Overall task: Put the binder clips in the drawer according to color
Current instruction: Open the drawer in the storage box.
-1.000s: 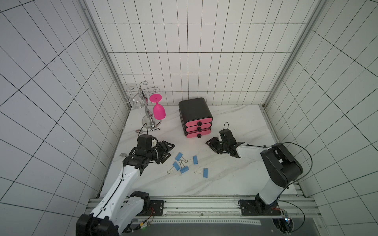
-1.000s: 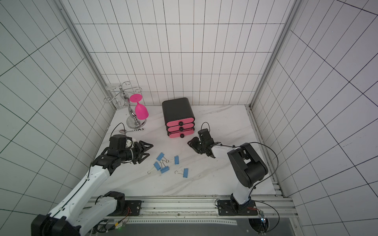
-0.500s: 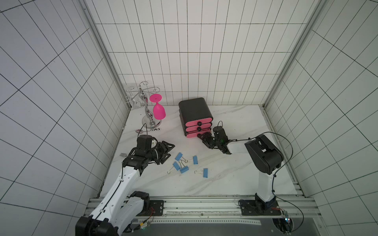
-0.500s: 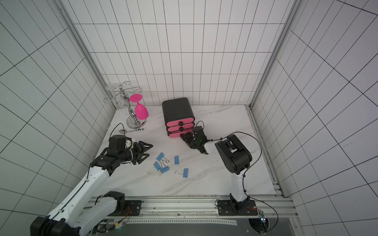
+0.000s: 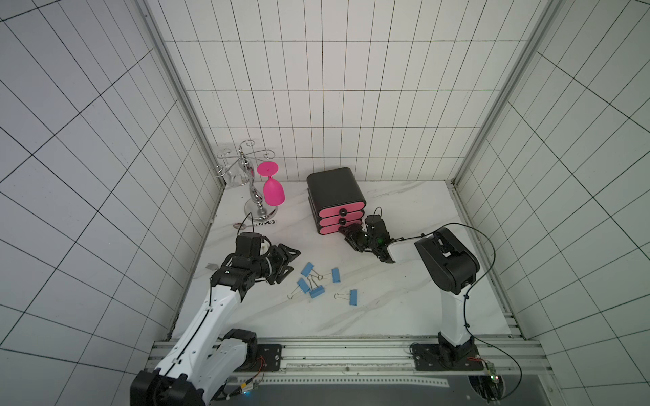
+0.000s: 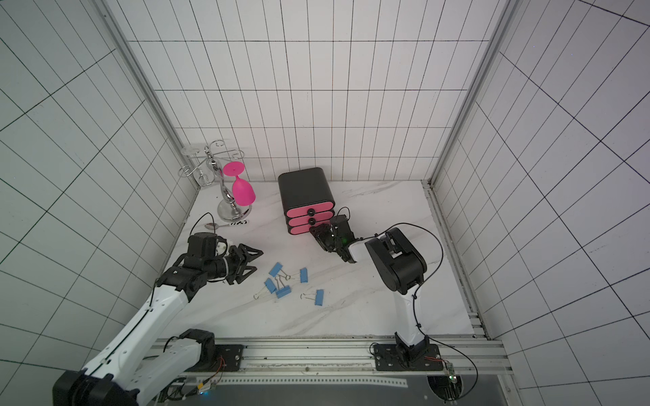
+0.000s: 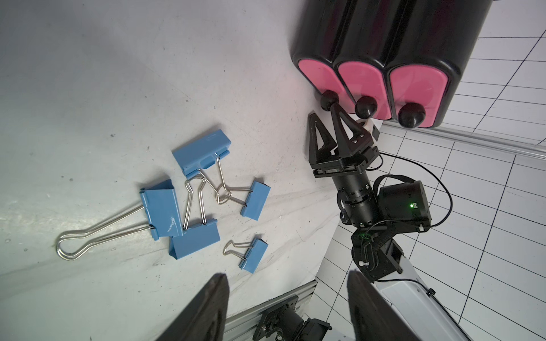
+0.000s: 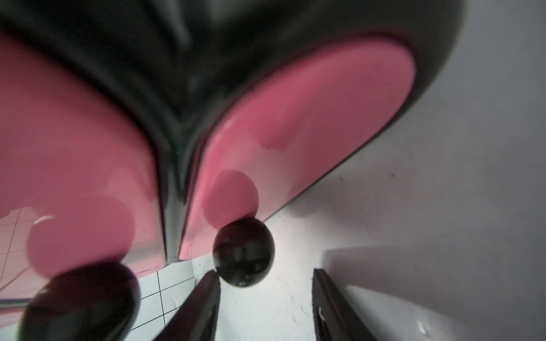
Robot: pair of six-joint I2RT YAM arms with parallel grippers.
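Binder clips (image 5: pixel 307 269): five small blue folding clips with thin silver wire handles. They lie on the white marble-look tabletop (image 5: pixel 404 309), in front of the chest and between the two arms.
Clip layout: four are bunched together with their handles crossing. The fifth (image 5: pixel 353 297) lies alone, near the bunch on the side toward the front rail.
Drawer chest (image 5: pixel 332 188): a small black rounded box with three stacked pink oval drawer fronts, standing toward the back of the table. All three fronts sit flush and shut.
Bottom knob (image 8: pixel 243 251): the black round knob of the lowest drawer, right at the tip of one right-arm finger. I cannot tell whether they touch.
Right gripper (image 5: pixel 345 232): low over the table at the lowest drawer front, jaws parted and clasping nothing. The knob sits off to one fingertip's side rather than squarely in the gap.
Left gripper (image 5: pixel 294 262): hovers just beside the bunch of clips, fingers spread apart and empty.
Pink goblet (image 5: pixel 273 192): hangs upside down from a chrome wire rack (image 5: pixel 254 197) in the back left corner.
Cutlery: a metal spoon (image 5: pixel 240 225) near the rack's foot and a fork (image 5: pixel 211 266) by the left wall.
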